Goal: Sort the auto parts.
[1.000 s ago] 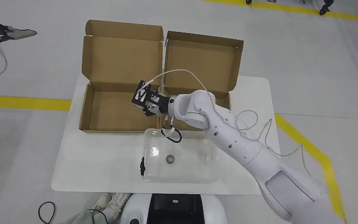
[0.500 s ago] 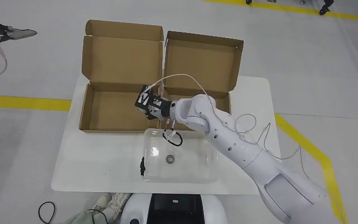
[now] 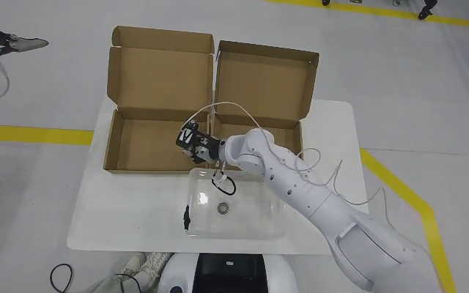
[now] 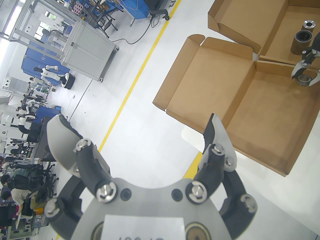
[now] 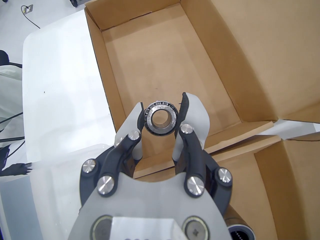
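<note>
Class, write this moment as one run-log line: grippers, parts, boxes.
right gripper: shut on bearing, above left box | left gripper: open, away from boxes | right box: two metal sleeves | clear tub: ring inside

Steel-grey round metal roller bearing [image 5: 161, 121]: dull grey ring, bright rollers, darker bore; between the jaws of the right gripper [image 5: 162, 101].
Right gripper: pale grey finger shells, black ribbed pads, black links, silver screw heads.
Left gripper [image 4: 135, 117]: same colours.
Plain tan open cardboard box [image 5: 162, 58]: unpatterned, under and beyond the right jaws.
Dark brown cylindrical metal sleeve [image 4: 301, 44]: black bore, beyond the right jaws.
Glossy white bench [image 5: 57, 76].
Pale grey floor [image 4: 175, 38]: several yellow stripes [image 4: 140, 68].
</note>
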Action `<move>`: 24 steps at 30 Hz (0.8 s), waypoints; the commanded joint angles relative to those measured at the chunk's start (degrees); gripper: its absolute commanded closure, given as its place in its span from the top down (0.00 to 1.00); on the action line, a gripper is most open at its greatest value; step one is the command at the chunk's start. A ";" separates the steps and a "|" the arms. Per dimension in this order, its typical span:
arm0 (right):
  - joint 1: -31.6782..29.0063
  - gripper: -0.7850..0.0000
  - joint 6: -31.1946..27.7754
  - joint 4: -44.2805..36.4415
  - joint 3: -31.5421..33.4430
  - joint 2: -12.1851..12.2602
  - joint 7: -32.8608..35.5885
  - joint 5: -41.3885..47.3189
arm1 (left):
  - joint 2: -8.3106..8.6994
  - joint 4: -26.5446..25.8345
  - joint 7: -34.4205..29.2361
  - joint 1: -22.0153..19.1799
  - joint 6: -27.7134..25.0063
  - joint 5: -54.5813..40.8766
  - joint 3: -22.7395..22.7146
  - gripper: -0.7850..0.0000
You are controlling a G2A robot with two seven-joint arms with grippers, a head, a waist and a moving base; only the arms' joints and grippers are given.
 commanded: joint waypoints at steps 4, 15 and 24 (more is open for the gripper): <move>0.62 0.00 -0.20 3.03 -0.99 -1.49 -0.86 0.53 | 0.00 0.00 0.00 0.00 0.00 0.00 0.00 1.00; 2.15 0.05 -0.60 10.04 -1.80 -4.28 -5.09 0.25 | 0.00 0.00 0.00 0.00 0.00 0.00 0.00 1.00; 3.43 0.16 -0.65 13.98 -2.11 -6.26 -6.23 -0.30 | 0.00 0.00 0.00 0.00 0.00 0.00 0.00 1.00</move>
